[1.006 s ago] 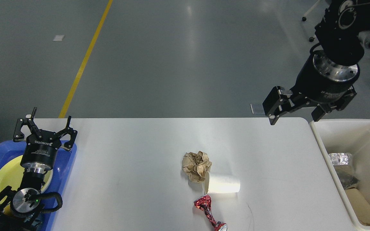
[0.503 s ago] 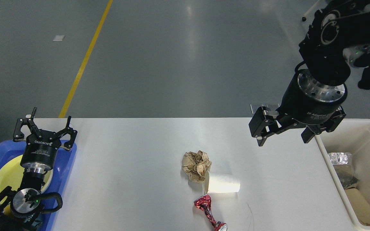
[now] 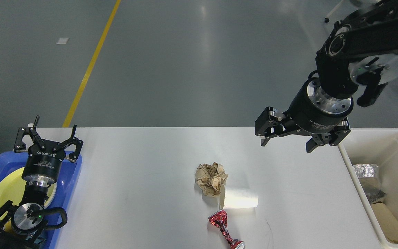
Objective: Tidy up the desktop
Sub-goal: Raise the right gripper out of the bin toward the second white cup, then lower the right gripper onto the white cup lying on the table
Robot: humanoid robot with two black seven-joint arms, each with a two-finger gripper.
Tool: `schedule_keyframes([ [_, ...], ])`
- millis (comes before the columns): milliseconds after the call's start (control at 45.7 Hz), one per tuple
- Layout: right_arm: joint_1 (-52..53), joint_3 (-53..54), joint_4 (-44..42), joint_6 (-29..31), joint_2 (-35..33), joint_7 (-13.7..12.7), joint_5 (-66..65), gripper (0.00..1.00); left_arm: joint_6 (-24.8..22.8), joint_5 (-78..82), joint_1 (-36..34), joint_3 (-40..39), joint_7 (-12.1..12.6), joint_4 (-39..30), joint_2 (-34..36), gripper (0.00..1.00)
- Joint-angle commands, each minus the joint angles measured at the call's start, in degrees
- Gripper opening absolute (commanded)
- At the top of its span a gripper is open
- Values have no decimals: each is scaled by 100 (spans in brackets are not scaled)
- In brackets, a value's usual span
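Head view, field notes. The desktop (image 3: 143, 193) fills the lower half of the view, matte white-grey, wide from the blue tray (image 3: 73, 183) at my left to the cream bin (image 3: 349, 162) at my right.

My right gripper (image 3: 285, 143) is over the far right part of the desktop, jaws spread wide and holding nothing. Half a second ago it was nearer the bin's rim; a second ago it was higher and further right, off the table's far corner. So it has travelled leftward, toward the middle of the surface, and the arm behind it now shows more of its upper joints at the top right edge. Its jaw spread looks unchanged across the three moments.

My left gripper (image 3: 48, 133) is parked over the far end of the blue tray, fingers splayed apart and empty. It has not moved. A yellow plate (image 3: 3, 193) lies in the tray under that arm.

Litter sits in a tight cluster at centre, same positions as before: a crumpled brown paper ball (image 3: 211, 178), a white paper cup (image 3: 239, 198) on its side touching the ball, mouth facing left, and a crushed red can (image 3: 224, 228) just below the cup near the front edge.

The bin holds a silvery foil wad (image 3: 366, 171), with darker scraps just beside it and a tan piece further forward.
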Motion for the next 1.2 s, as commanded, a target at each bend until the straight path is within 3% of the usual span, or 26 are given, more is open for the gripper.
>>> schedule_keyframes([
  [0, -255, 48, -19, -722, 24, -647, 1568, 94, 0, 0, 0, 0, 0, 2, 0, 96],
  [109, -747, 127, -10, -1688, 191, -1062, 3081, 90, 0, 0, 0, 0, 0, 2, 0, 96],
  [241, -1511, 592, -19, -3253, 200, -1071, 3531, 100, 0, 0, 0, 0, 0, 2, 0, 96],
  [503, -3216, 1858, -439, -4414, -186, -983, 3900, 100, 0, 0, 0, 0, 0, -6, 0, 96],
  [831, -5537, 2887, -2382, -4415, -204, -798, 3778, 100, 0, 0, 0, 0, 0, 2, 0, 96],
  [1181, -6935, 3318, -3964, -4195, 244, -798, 3443, 100, 0, 0, 0, 0, 0, -7, 0, 96],
])
